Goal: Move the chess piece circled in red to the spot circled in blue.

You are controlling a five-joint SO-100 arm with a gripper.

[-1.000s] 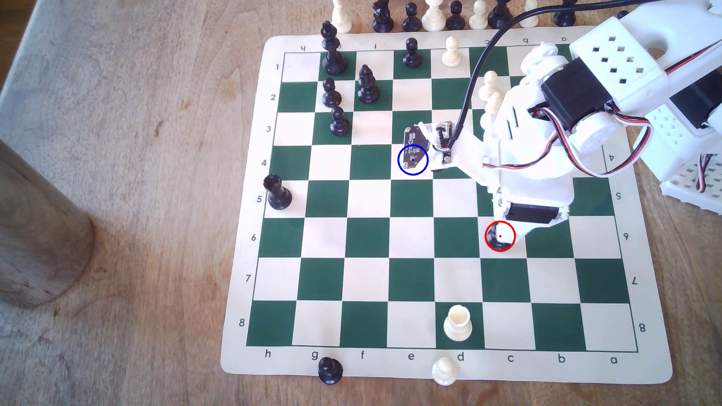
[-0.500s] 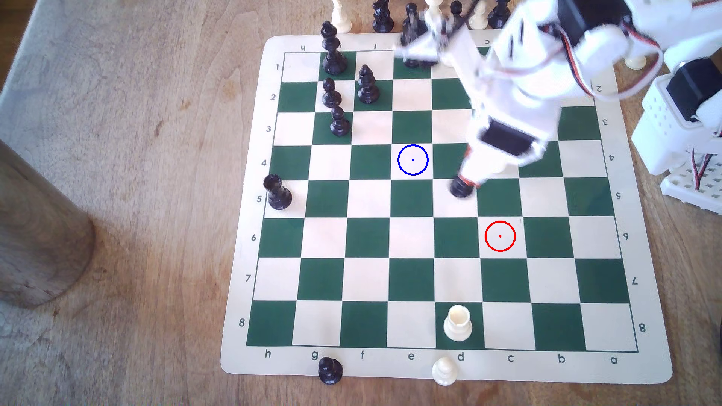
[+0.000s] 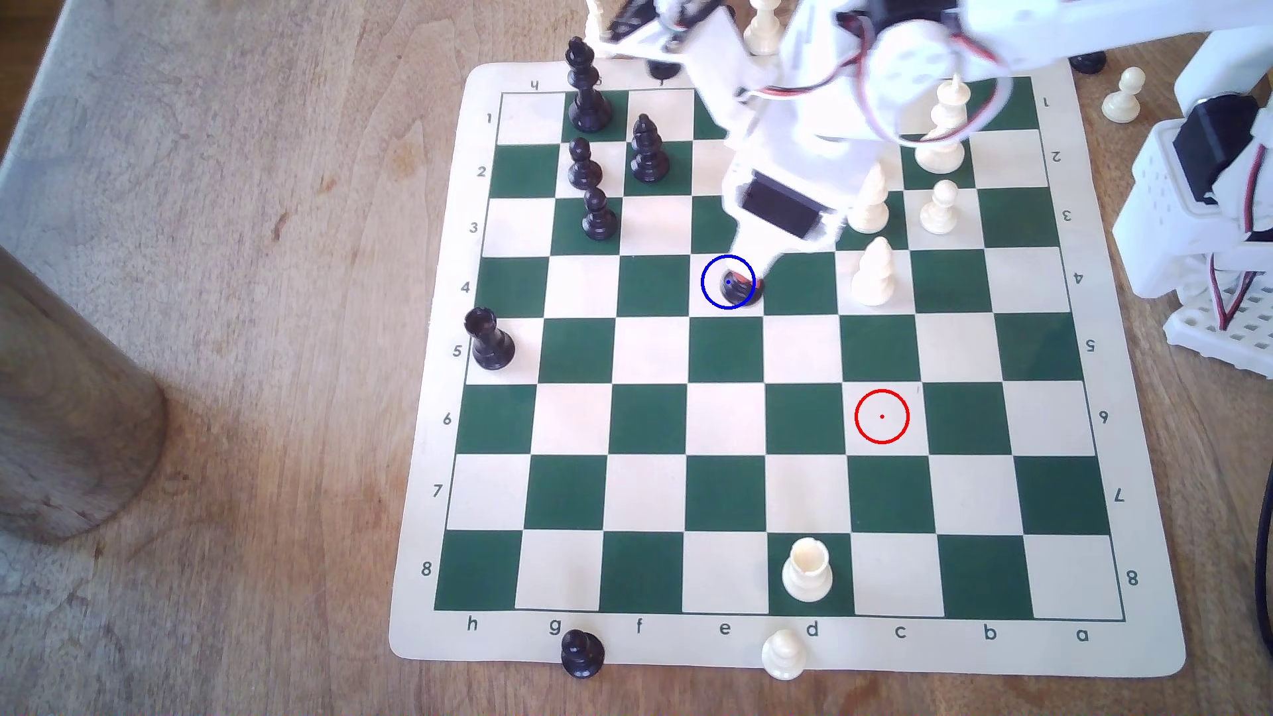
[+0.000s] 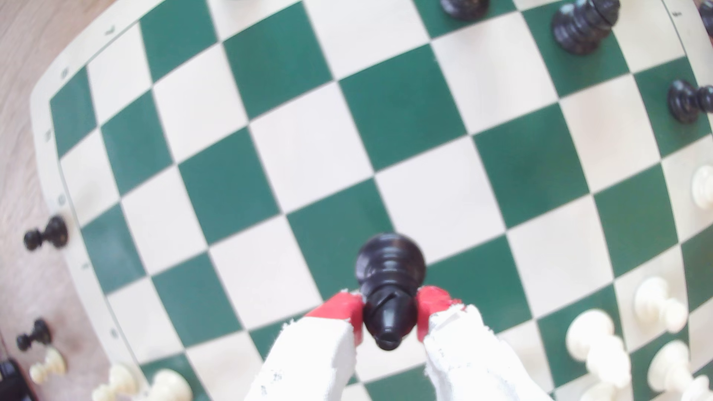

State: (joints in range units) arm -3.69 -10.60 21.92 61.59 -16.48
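The chess piece, a black bishop (image 3: pixel 741 292), is held in the air above the cream spot, at the blue ring's right edge in the exterior view. My gripper (image 3: pixel 738 278) is shut on it from above, and the white arm hides most of the piece. In the wrist view the bishop (image 4: pixel 389 277) is upright, with its head pinched between the red pads (image 4: pixel 341 308) of the gripper (image 4: pixel 389 318). Its base is clear of the board. The red-ringed cream square (image 3: pixel 882 416) is bare.
A white piece (image 3: pixel 873 274) stands two squares to the exterior view's right of the spot, with more white pieces (image 3: pixel 939 206) behind it. Black pawns (image 3: pixel 598 215), a bishop (image 3: pixel 647 151) and a king (image 3: pixel 587 89) stand back left. A black rook (image 3: pixel 489 341) and a white rook (image 3: pixel 807 570) stand apart.
The arm lifted the bishop off the red-ringed square and carried it toward the back and the exterior view's left, to the blue ring. The gripper stayed shut on it.
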